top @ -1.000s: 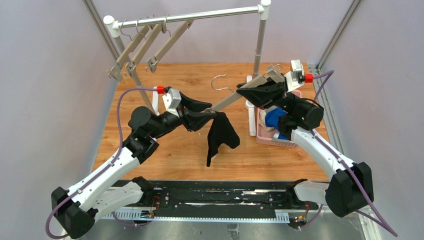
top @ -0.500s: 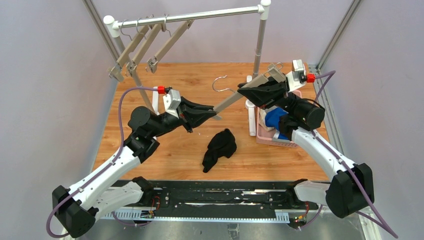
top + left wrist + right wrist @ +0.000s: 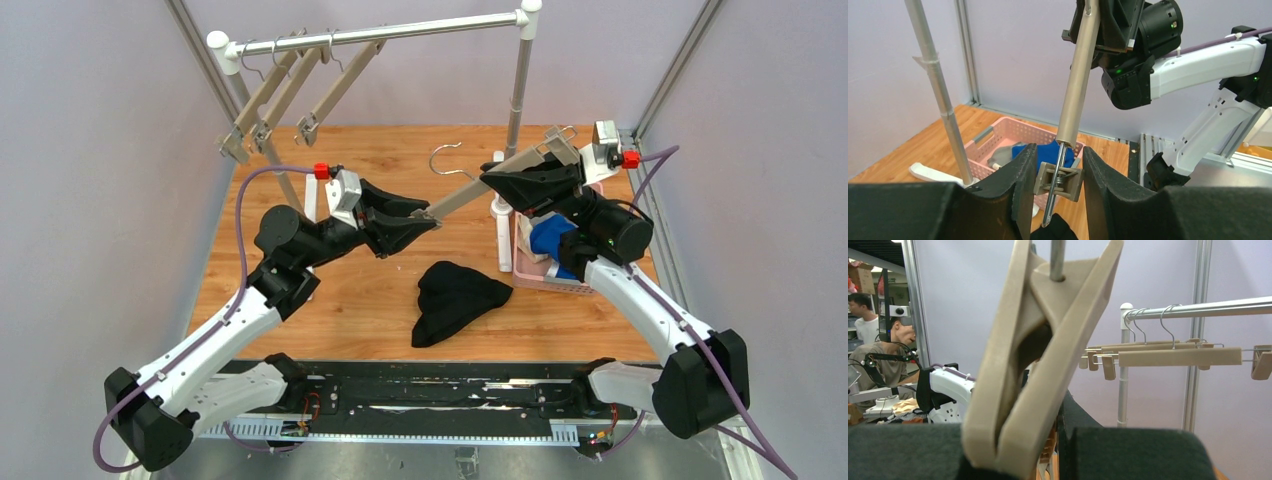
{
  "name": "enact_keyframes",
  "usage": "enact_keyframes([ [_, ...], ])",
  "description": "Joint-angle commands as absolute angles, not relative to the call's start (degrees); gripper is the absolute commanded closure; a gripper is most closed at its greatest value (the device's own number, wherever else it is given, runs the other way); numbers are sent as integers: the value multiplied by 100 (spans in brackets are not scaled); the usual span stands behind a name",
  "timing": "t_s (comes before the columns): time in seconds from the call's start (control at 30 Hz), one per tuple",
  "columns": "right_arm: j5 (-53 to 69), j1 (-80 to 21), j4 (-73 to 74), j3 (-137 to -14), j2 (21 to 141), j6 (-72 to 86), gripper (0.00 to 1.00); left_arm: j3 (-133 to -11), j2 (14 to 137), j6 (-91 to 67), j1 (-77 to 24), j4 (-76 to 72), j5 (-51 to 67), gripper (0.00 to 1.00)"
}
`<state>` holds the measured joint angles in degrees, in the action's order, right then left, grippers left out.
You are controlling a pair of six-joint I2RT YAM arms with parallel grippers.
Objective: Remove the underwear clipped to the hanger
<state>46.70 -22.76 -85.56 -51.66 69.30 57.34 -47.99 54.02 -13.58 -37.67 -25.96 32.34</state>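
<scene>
The black underwear (image 3: 455, 298) lies crumpled on the wooden table, free of the hanger; its edge shows in the left wrist view (image 3: 1055, 231). The beige hanger (image 3: 470, 190) is held slanted in the air between both arms. My left gripper (image 3: 428, 215) is open, its fingers on either side of the hanger's lower clip (image 3: 1058, 181), which holds nothing. My right gripper (image 3: 492, 180) is shut on the hanger's bar. The blue underwear (image 3: 550, 238) and grey underwear (image 3: 1003, 155) lie in the pink basket (image 3: 545, 280).
A metal clothes rack (image 3: 518, 80) stands at the back with three empty beige clip hangers (image 3: 290, 90) at its left end. The pink basket sits at the table's right side beside the rack's white foot (image 3: 503, 240).
The black underwear dropped from the hanger's lower clip onto the table. My left gripper closed a little and rose slightly with the hanger end.
</scene>
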Motion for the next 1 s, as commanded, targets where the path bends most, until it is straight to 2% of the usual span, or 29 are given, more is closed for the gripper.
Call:
enact_keyframes([
  [0.0,4803,-2333,-8734,-5142,6890,5658,99,-5251,5501,-1410,-3806,-2896,3462,62],
  [0.33,4835,-2329,-8733,-5142,6857,5651,99,-5258,5461,-1470,-3806,-2869,3663,61],
  [0.67,4852,-2329,-8723,-5144,6888,5653,99,-5204,4753,-725,-3806,-1238,3472,60],
  [0.97,4894,-2331,-8722,-5098,6922,5691,99,-5695,5038,-483,-3806,-870,3604,60],
])
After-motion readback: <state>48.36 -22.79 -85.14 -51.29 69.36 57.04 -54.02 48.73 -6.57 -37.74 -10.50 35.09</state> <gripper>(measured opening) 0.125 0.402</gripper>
